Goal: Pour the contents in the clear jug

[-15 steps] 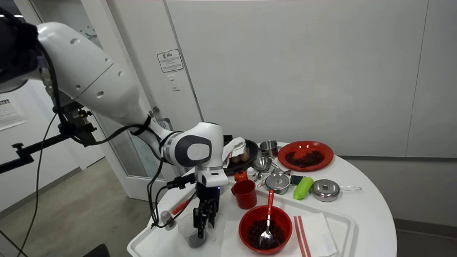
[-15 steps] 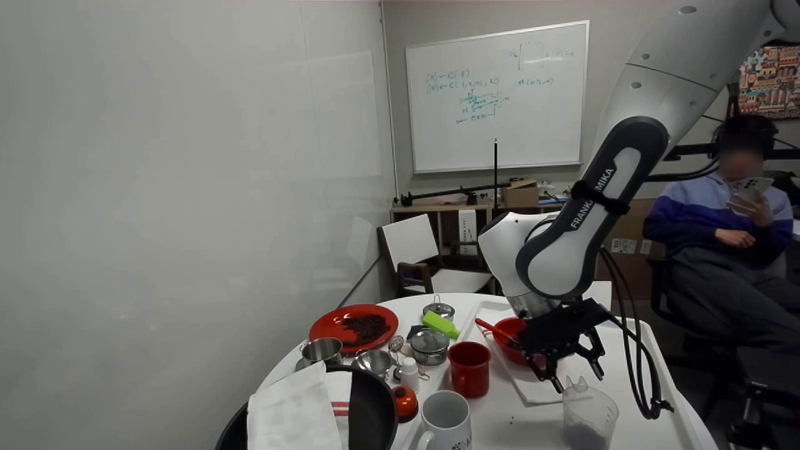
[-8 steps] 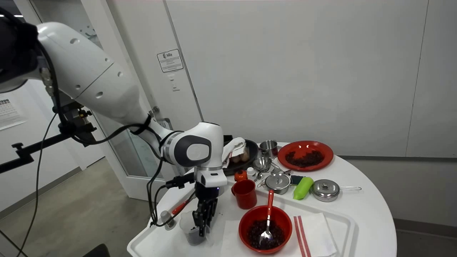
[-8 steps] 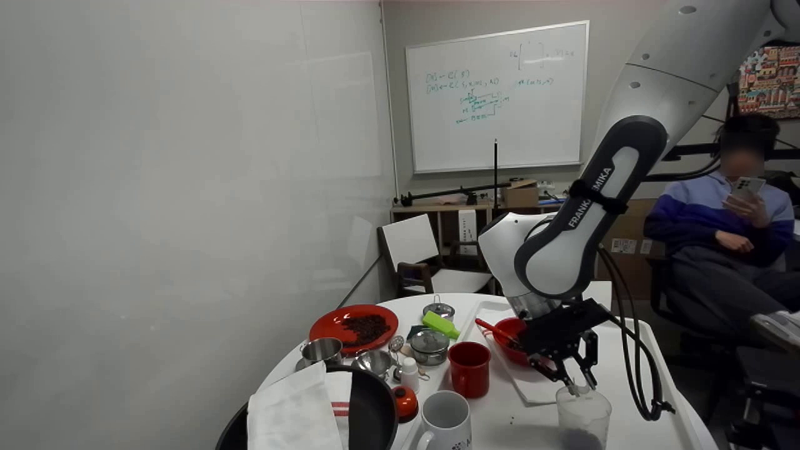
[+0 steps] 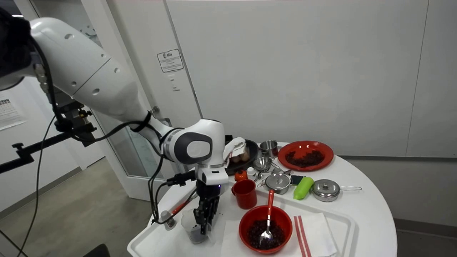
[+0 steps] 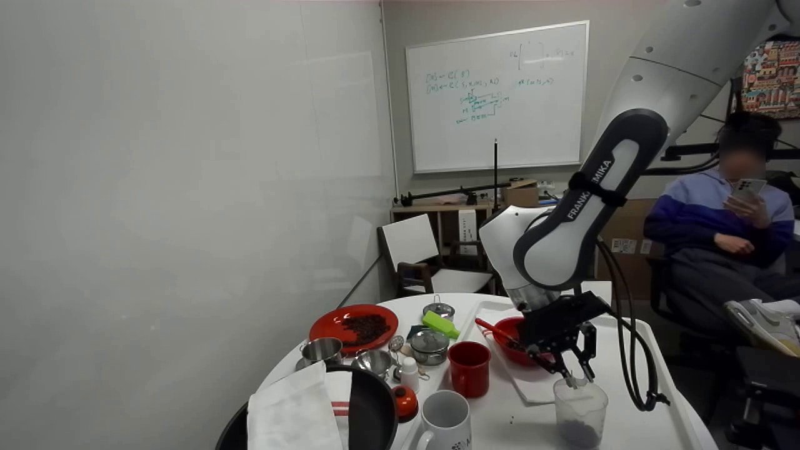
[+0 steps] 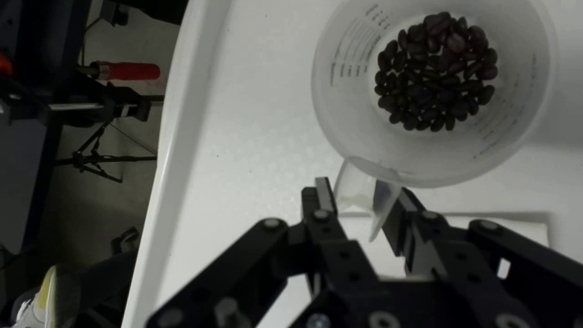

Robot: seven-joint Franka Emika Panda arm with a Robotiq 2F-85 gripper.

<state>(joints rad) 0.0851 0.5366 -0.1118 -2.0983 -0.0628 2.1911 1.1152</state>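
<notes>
Clear jug (image 6: pixel 581 409) gripped, red bowl (image 5: pixel 247 225) near

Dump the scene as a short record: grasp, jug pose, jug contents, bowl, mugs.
Grasp: gripper closed on the handle of the clear jug
Jug pose: roughly upright, not tipped to pour
Jug contents: dark beans lying at the bottom
Bowl: red bowl with dark contents, spoon resting in it
Mugs: red mug and white mug, both upright; contents unclear
</notes>
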